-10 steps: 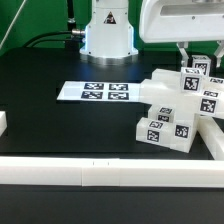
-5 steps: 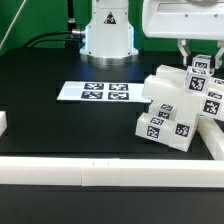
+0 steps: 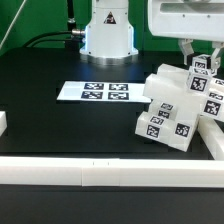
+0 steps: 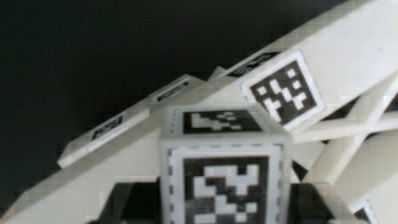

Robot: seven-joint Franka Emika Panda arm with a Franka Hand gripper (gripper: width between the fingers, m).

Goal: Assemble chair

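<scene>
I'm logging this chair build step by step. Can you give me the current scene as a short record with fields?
surface: black table
assembly: chunky matte-white plastic chair pieces with black-and-white square tags, clustered at the exterior view's right, tilted
gripper: two-finger gripper, above the cluster, shut on its topmost tagged part
flat board: thin white marker board with four tags, lying apart from the pieces
border: long white rail along the near table edge
robot base: white pedestal at the far side
</scene>
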